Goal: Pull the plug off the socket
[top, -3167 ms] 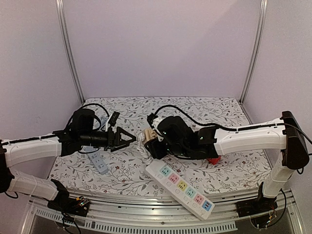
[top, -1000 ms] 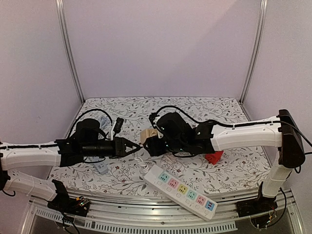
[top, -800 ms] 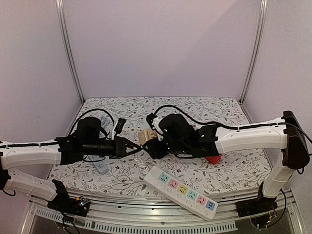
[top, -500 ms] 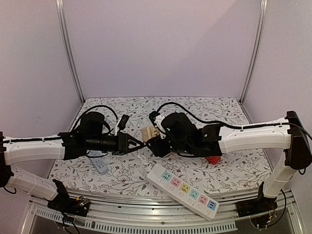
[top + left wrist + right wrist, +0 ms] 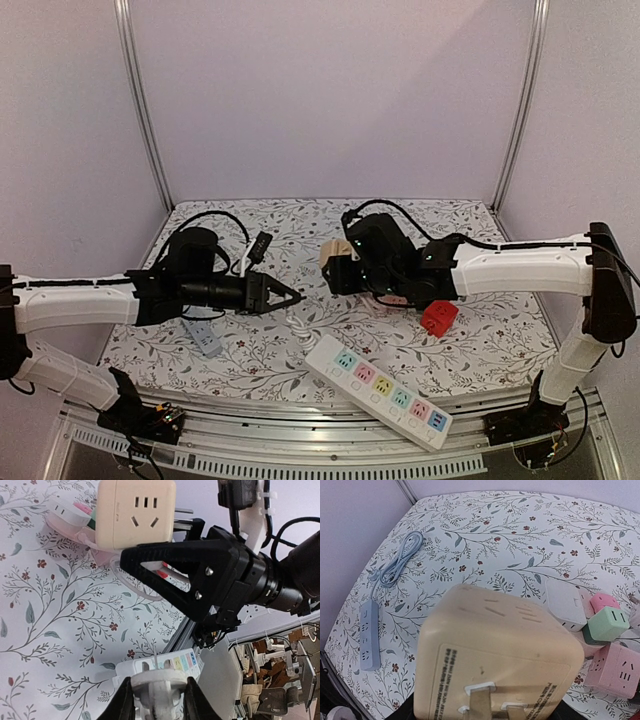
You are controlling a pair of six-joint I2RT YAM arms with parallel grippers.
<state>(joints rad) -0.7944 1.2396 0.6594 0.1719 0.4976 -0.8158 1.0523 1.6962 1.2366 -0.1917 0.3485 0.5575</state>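
In the top view the left tool (image 5: 290, 297) sits at centre frame, pinched narrow on the white plug (image 5: 160, 700). The left wrist view shows that plug clamped between the two dark fingers (image 5: 123, 706) at the bottom edge. The right tool (image 5: 338, 268) is just right of centre, its jaws set fairly wide around the beige socket cube (image 5: 332, 250), which it holds above the table (image 5: 470, 225). Plug and socket are apart, with a clear strip of flowered cloth showing between the two tool tips; the plug is already off.

The white cord (image 5: 296, 322) loops on the cloth below that gap. A long white power strip (image 5: 380, 390) with coloured faces lies slanted toward the lower right, its far end reaching over the cloth's near edge by the metal rail (image 5: 300, 462). A red cube (image 5: 437, 318) sits under the right arm and a grey-blue strip (image 5: 205, 338) under the left arm. The upper part of the cloth, up to the back wall, is bare.

In the right wrist view the socket's underside fills the lower frame. It carries metal prongs (image 5: 480, 692) and a label (image 5: 470, 677) of printed lines too small to read. Pink (image 5: 602, 602) and green (image 5: 610, 625) cubes crowd the right edge.
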